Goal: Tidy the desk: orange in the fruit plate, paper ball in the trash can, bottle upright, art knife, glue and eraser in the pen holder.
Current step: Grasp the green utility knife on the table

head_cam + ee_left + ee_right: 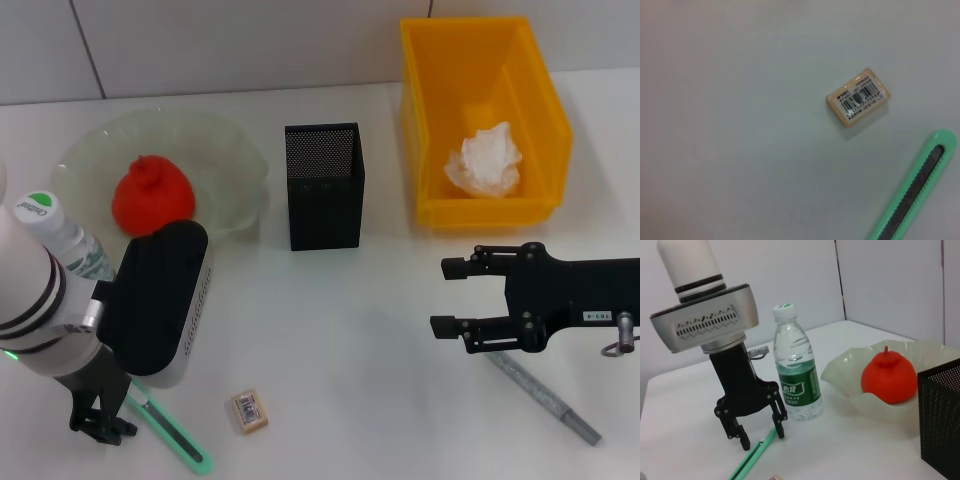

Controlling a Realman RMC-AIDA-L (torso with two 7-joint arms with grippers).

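The left claw (759, 432) hangs low over the art knife (168, 426), its fingers (778, 426) spread apart on either side of the knife's slim mint-green body, the tips close to the table (350, 340); whether they touch the knife cannot be told, and they are not closed on it. Just beside the art knife, on the side toward the right arm, lies the eraser (248, 411), flat on the table with its barcode label up and apart from the knife. Behind the art knife and next to the left arm stands the bottle (797, 371), upright with its white cap on. Farther back from the knife sits the fruit plate (225, 150), with the orange (152, 196) resting inside it. The pen holder (324, 186) stands upright to the right of the plate, well apart from the art knife. The right claw (448, 298) hovers far across the table from the knife, its fingers held apart and holding nothing, with the glue (545, 395) lying on the table partly under that arm. Beyond it stands the trash can (486, 120), with the paper ball (486, 160) inside.
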